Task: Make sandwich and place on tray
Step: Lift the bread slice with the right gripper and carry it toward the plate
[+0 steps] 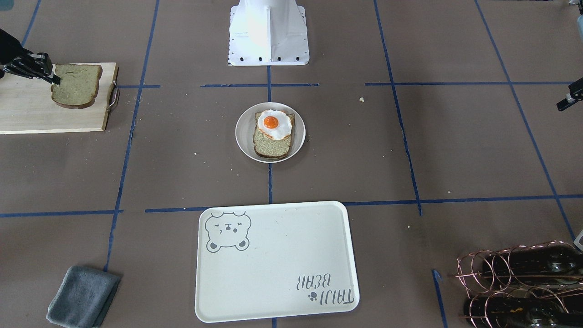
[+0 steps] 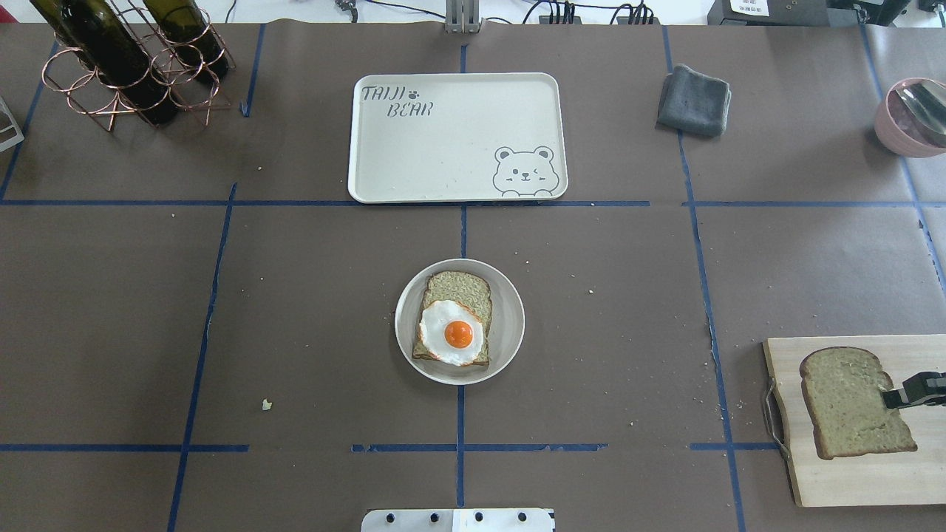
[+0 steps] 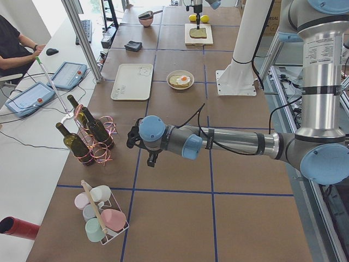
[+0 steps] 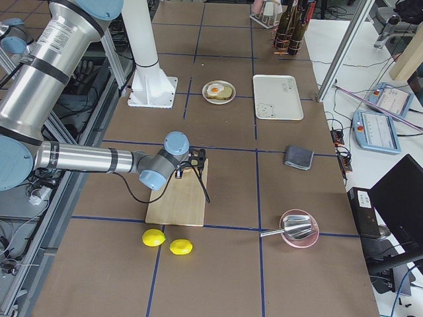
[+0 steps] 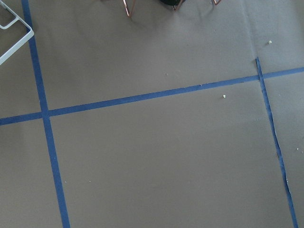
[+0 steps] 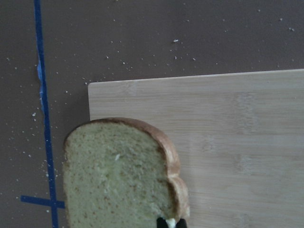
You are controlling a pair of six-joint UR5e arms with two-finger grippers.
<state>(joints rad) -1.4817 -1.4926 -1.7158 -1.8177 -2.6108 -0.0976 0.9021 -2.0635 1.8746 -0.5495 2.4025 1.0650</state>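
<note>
Lettering first: grey "TAIJI BEAR" with a small paw print sits in one corner of the cream tray [image 2: 458, 140], and a winking bear face is drawn in the opposite corner. I read no other writing. My right tool [image 2: 893, 399] is clenched on the crust edge of one bread slice [image 2: 850, 403]: pale tan porous crumb, dark brown crust, squarish with a domed top. Below tool and slice lies a pale, straight-grained wooden cutting board [image 2: 872, 473] with a metal handle. Well away from that tool, at the bench [image 2: 295, 310] centre, the second slice [image 2: 458, 288] lies flat on a round white plate [image 2: 510, 325], with a glossy white fried egg [image 2: 452, 332] with an orange yolk on top of it. The tray stands farther from the tool than the plate and apart from it; it is smooth, with rounded corners and a raised rim. My left tool [image 3: 139, 143] hangs over brown bench near a copper wire bottle rack [image 3: 92, 144]; it is released
</note>
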